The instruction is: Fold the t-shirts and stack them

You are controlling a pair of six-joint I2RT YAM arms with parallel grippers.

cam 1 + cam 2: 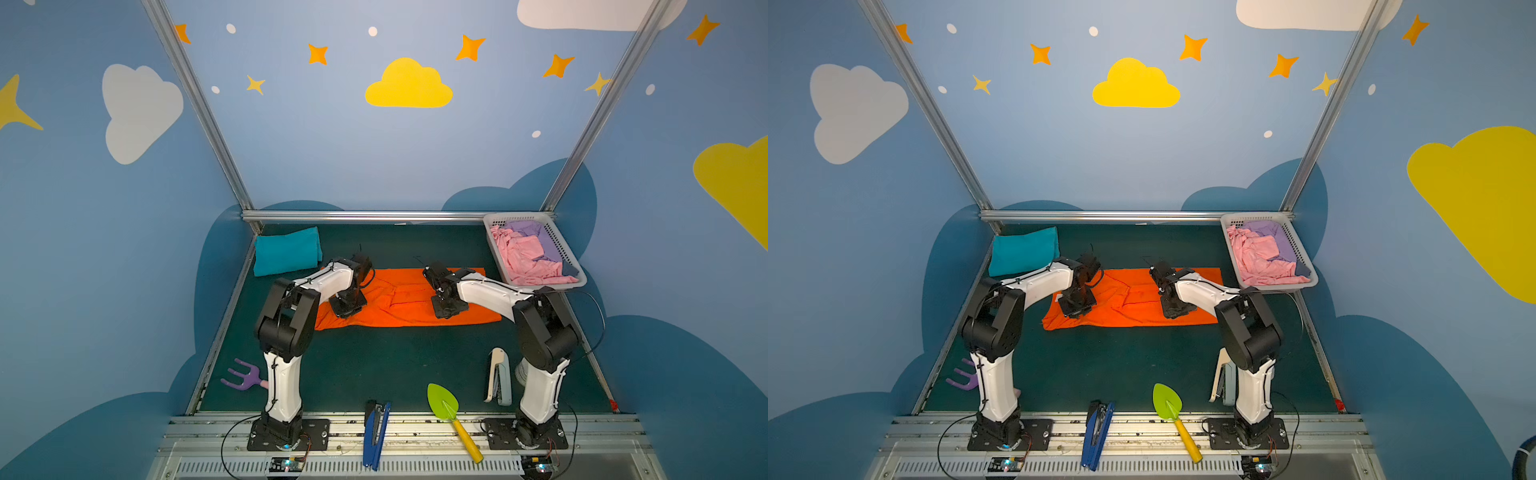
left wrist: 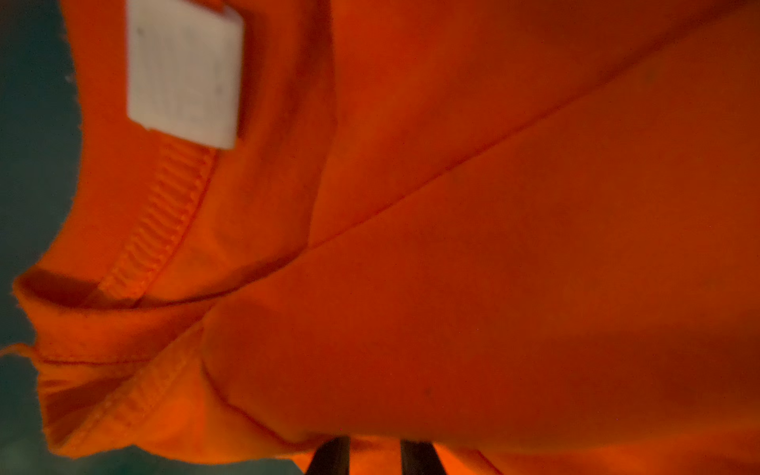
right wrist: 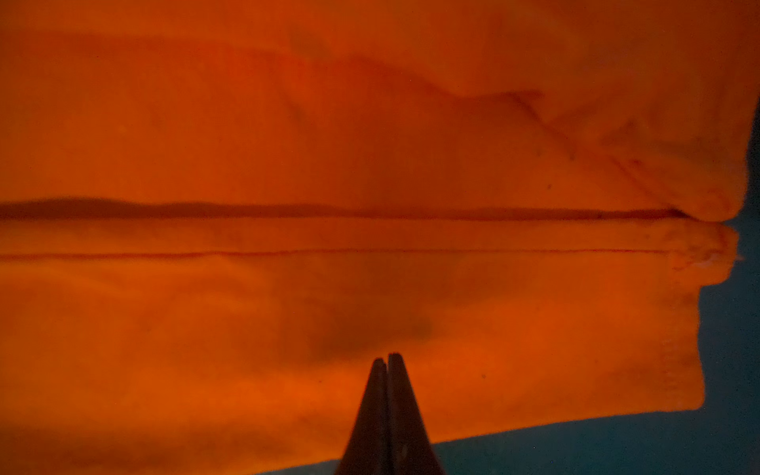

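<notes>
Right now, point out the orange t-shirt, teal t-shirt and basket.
orange t-shirt point(image 1: 399, 311): a top view, cloth between the arms.
teal t-shirt point(image 1: 286, 251): a top view, middle of the fold.
basket point(image 1: 561, 245): a top view, right wall.

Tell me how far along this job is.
Done: the teal t-shirt lies folded at the far left corner. In hand: the orange t-shirt is a long half-folded strip, left gripper open at its collar end, right gripper shut at the opposite end. Left: finish folding, stack it on the teal one; clothes sit in the basket.
</notes>
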